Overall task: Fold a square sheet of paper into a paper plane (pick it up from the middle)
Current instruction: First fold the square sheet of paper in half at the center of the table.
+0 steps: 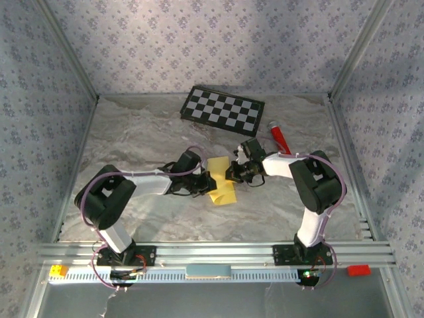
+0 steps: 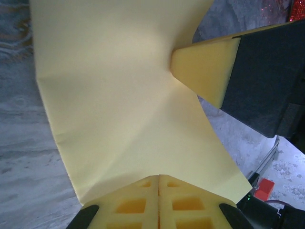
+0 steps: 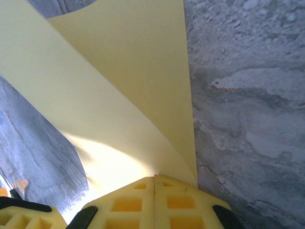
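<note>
The square sheet of paper (image 1: 221, 180), pale yellow, is held low over the table's middle between the two grippers. My left gripper (image 1: 207, 183) is at its left edge. In the left wrist view the fingertips (image 2: 158, 176) are shut together on the sheet's near edge (image 2: 124, 95), which spreads away with faint creases. My right gripper (image 1: 232, 173) is at the right edge; its yellow finger (image 2: 207, 67) touches the sheet. In the right wrist view the gripper (image 3: 154, 178) is shut on the paper (image 3: 119, 90), which curls over in two layers.
A black-and-white checkerboard panel (image 1: 222, 110) lies at the back of the grey marbled table (image 1: 132, 139). A red tube (image 1: 279, 136) lies just behind the right arm. Patterned walls and metal frame posts close in the sides.
</note>
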Tool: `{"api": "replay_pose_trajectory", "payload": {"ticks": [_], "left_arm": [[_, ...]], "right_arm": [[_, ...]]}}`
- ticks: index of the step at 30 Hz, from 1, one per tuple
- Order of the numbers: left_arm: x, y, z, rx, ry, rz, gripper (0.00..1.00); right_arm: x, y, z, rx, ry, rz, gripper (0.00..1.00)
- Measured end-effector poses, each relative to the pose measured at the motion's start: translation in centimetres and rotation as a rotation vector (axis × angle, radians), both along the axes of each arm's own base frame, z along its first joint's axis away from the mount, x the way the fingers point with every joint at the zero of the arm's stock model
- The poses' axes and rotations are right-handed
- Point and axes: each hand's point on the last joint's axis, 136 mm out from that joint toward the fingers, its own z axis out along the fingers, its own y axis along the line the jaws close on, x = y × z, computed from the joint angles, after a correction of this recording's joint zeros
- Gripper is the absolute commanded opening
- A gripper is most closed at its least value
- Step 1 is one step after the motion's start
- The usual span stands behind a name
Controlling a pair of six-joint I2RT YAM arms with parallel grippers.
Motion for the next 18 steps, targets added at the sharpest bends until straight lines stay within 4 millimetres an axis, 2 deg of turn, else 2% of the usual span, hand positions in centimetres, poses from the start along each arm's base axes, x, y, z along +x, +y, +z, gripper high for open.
{"api": "replay_pose_trajectory", "payload": {"ticks": [6, 18], "left_arm": [[-2.2, 0.5, -2.8, 0.045, 0.057, -0.038, 0.06], [-2.9, 1.2, -2.7, 0.061, 0.032, -0.063, 0.08]], "right_arm": [[0.0, -0.1, 0.0, 0.000, -0.007, -0.002, 0.00], [-0.2, -0.2, 0.0, 0.000, -0.006, -0.002, 0.00]]}}
